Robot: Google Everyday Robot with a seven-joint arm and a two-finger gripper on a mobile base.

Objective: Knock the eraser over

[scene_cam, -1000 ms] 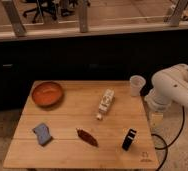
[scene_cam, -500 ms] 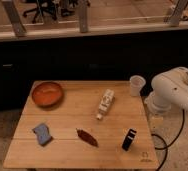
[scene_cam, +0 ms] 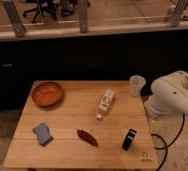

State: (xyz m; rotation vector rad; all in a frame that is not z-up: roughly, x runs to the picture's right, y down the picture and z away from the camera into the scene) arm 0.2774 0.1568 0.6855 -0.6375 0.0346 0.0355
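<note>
Farthest from the hand, at the far left of the wooden counter [scene_cam: 22, 150], sits a round orange bowl [scene_cam: 47, 94] near the back edge. In front of it, also well away from the hand, a blue sponge-like pad [scene_cam: 42, 134] lies flat towards the front edge. Closer in, around the middle of the counter, a dark red-brown flat pointed object [scene_cam: 87, 137] lies at an angle. Behind it a white bottle [scene_cam: 105, 104] lies on its side, its length running front to back.

The eraser [scene_cam: 129, 139], a small black block with a thin light stripe near its top, stands on end with a slight lean near the front right corner. It is near the hand, to the picture's left of it and closer to the front edge, and nothing touches it. A pale cup [scene_cam: 137, 85] stands upright at the back right corner, beyond the hand.

The hand [scene_cam: 155, 121] hangs at the lower end of the bulky white arm [scene_cam: 179, 97], just off the counter's right edge, level with the bottle. It is open and holds nothing. A black cable [scene_cam: 162, 145] loops down below it.
</note>
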